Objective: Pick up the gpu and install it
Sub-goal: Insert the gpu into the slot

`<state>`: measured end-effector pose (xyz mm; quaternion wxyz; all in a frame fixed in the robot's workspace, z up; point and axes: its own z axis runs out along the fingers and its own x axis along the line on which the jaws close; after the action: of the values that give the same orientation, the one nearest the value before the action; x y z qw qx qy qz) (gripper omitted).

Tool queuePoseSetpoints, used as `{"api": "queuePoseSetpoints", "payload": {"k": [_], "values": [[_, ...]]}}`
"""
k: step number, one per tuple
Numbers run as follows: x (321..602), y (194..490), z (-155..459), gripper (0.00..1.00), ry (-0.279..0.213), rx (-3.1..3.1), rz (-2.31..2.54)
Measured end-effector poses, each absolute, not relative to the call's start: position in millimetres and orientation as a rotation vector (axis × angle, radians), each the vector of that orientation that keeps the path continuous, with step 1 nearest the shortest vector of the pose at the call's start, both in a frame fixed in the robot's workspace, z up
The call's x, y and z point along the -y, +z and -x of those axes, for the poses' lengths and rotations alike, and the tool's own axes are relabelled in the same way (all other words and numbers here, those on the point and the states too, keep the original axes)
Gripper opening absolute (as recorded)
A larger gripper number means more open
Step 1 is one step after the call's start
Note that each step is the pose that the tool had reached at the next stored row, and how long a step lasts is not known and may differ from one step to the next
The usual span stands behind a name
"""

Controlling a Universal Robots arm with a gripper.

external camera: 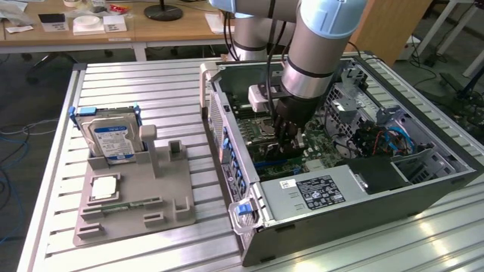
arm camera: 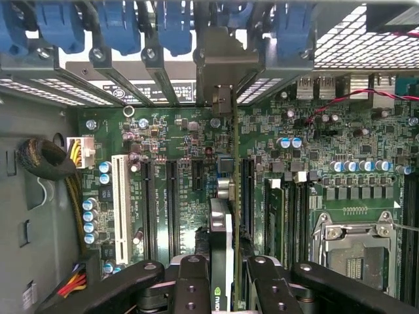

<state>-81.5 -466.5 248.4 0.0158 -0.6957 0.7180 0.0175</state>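
The gpu is seen edge-on as a thin card with a green logo on its black face. My gripper is shut on it, one black finger on each side. The card's silver bracket stands at the case's rear slot openings. The card stands upright over a long black slot on the green motherboard; I cannot tell whether it is seated. In the exterior view my gripper reaches straight down into the open computer case, just above the board.
A grey fixture tray at the exterior view's left holds a silver hard drive in a blue frame and a green memory stick. Inside the case are the power supply, blue cables and the CPU socket.
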Motion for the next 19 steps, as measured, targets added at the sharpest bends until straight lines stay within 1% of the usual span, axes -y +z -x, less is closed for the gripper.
{"api": "queuePoseSetpoints", "payload": {"k": [19], "values": [[466.8, 243.8, 81.5, 0.27, 0.055, -2.233, 2.163]]}}
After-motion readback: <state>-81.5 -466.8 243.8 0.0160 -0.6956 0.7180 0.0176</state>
